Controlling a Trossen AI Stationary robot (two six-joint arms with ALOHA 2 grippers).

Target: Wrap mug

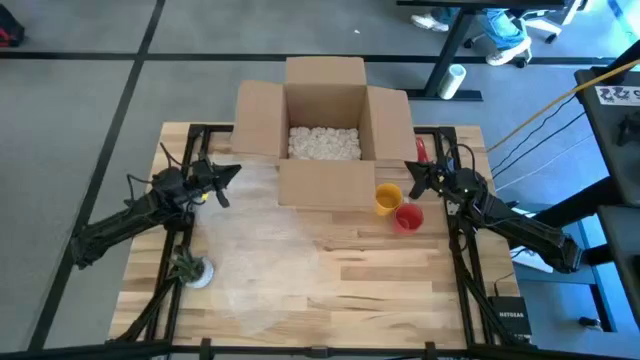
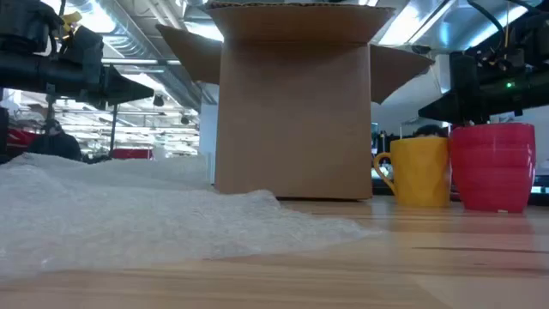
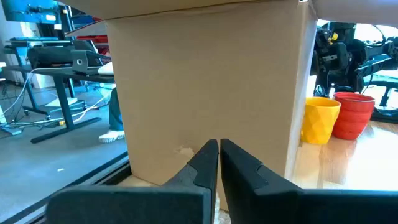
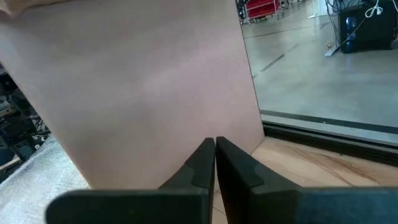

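A yellow mug (image 1: 387, 198) and a red cup (image 1: 408, 217) stand upright on their bases on the wooden table, just right of an open cardboard box (image 1: 324, 135). Both also show in the low view, yellow mug (image 2: 417, 171) and red cup (image 2: 492, 166). A clear sheet of bubble wrap (image 1: 250, 250) lies spread on the table's left half. My left gripper (image 1: 233, 173) hovers shut at the box's left side. My right gripper (image 1: 410, 170) hovers shut at the box's right side, just beyond the yellow mug, touching nothing.
The cardboard box holds white packing peanuts (image 1: 323, 142), with its flaps folded out. A small grey object (image 1: 193, 270) sits near the table's left edge. Bare wood (image 1: 400, 290) lies at the table's near right.
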